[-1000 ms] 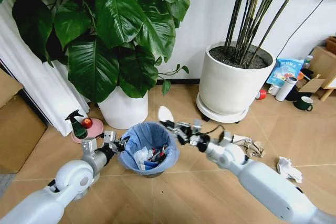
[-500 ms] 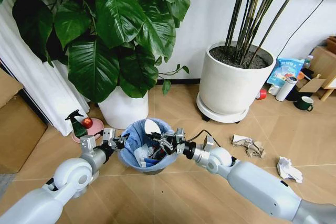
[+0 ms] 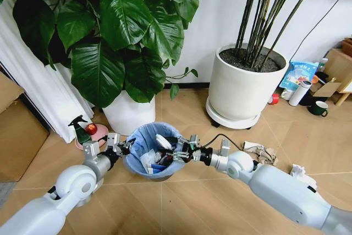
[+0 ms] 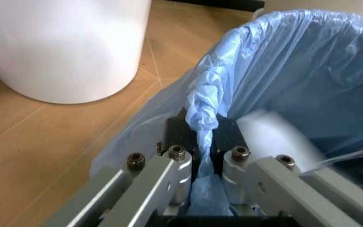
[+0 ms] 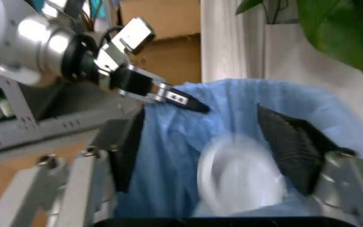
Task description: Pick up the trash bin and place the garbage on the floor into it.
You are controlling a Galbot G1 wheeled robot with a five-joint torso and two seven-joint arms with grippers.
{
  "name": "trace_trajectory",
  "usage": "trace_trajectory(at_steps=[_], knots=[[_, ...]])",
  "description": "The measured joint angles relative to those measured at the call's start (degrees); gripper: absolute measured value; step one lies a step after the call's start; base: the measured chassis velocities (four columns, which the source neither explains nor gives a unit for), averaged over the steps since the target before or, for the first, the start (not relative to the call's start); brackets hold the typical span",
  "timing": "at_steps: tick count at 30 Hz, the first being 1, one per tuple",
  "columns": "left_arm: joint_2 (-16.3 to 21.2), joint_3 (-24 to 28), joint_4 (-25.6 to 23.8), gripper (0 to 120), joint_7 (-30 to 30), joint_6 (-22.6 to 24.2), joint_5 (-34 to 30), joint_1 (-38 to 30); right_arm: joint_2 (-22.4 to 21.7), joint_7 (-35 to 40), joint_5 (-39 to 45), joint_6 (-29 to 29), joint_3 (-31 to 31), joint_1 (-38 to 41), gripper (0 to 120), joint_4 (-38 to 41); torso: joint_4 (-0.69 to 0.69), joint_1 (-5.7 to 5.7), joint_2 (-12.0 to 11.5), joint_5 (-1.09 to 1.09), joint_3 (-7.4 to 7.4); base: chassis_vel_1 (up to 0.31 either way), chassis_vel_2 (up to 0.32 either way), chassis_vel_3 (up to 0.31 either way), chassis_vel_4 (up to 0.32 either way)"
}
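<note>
Head view: white disc (image 3: 163, 141) between spread right pincer (image 3: 175, 152) (over trash bin (image 3: 144, 142)).

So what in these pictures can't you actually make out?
- The white disc between the right gripper's open fingers: blurred in the right wrist view.
- The litter in the trash bin: a small jumble in the head view, partly under that gripper.
- The bin's black body: hidden by the blue bag in the left wrist view, where the left gripper pinches the rim.
- The paper wad: partly behind the right arm.
</note>
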Motion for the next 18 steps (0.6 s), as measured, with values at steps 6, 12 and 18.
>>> trace_trajectory(at_steps=[6,12,18], knots=[[-0.19,0.15,0.0,1,-0.1,0.04,0.1,0.13,-0.03,1.72,-3.4,0.0,1.29,-0.05,88,-0.39,0.0,0.0,0.0,-0.01,0.0,0.0,0.0,0.0,0.0],[-0.14,0.35,0.14,1,-0.16,0.09,0.1,-0.13,0.02,2.29,-5.0,0.07,2.55,0.01,100,-0.69,0.01,0.0,0.0,-0.01,0.0,0.0,0.0,0.0,0.0],[-0.06,-0.33,0.04,1,-0.3,0.1,0.41,0.69,-0.98,6.67,-3.47,0.14,10.1,-4.88,100,0.25,0.01,0.0,0.0,-0.01,0.0,0.0,0.0,0.0,0.0]])
